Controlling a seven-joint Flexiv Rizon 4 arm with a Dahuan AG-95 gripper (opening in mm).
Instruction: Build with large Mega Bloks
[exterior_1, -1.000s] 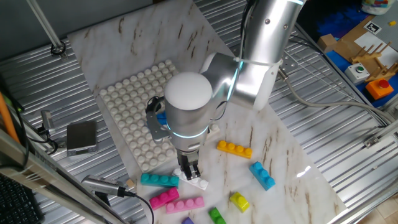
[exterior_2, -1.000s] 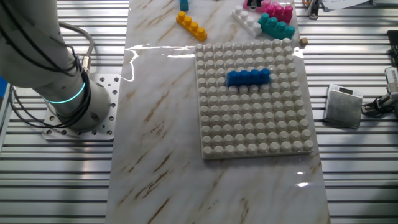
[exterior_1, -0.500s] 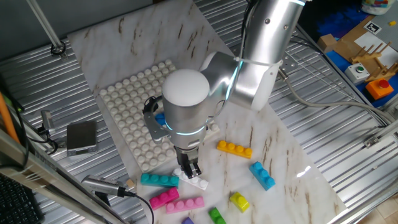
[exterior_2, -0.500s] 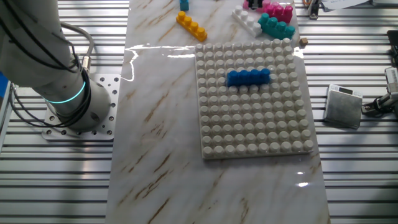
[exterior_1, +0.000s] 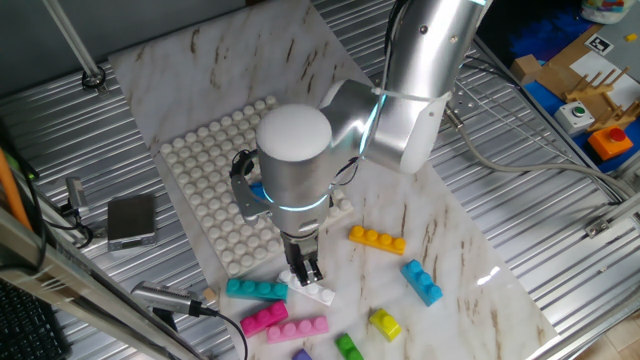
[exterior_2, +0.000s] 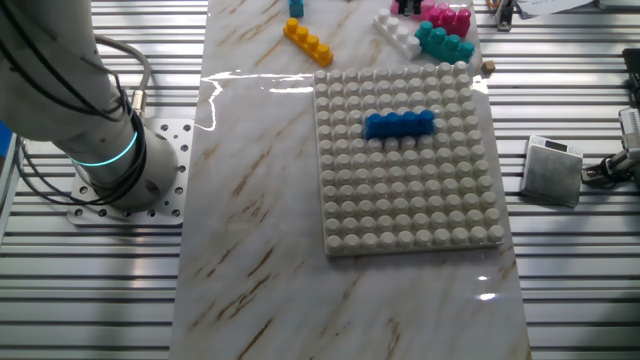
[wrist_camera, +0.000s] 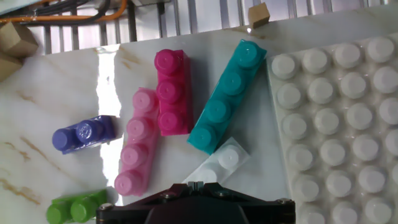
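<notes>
Arm drifts slightly left; gripper (exterior_1: 303, 275) over white brick (wrist_camera: 219, 166), jaws closed. Step: picking it; next, open and lower to it

Your gripper (exterior_1: 306, 275) points down at the white brick (exterior_1: 318, 293), its fingers closed above the brick; they don't grip it. Just left of the hand lies the teal brick (exterior_1: 255, 289); below it, the magenta brick (exterior_1: 263, 318) and pale pink brick (exterior_1: 297, 329). To its right sit the orange brick (exterior_1: 377, 240) and blue brick (exterior_1: 422, 282).
</notes>
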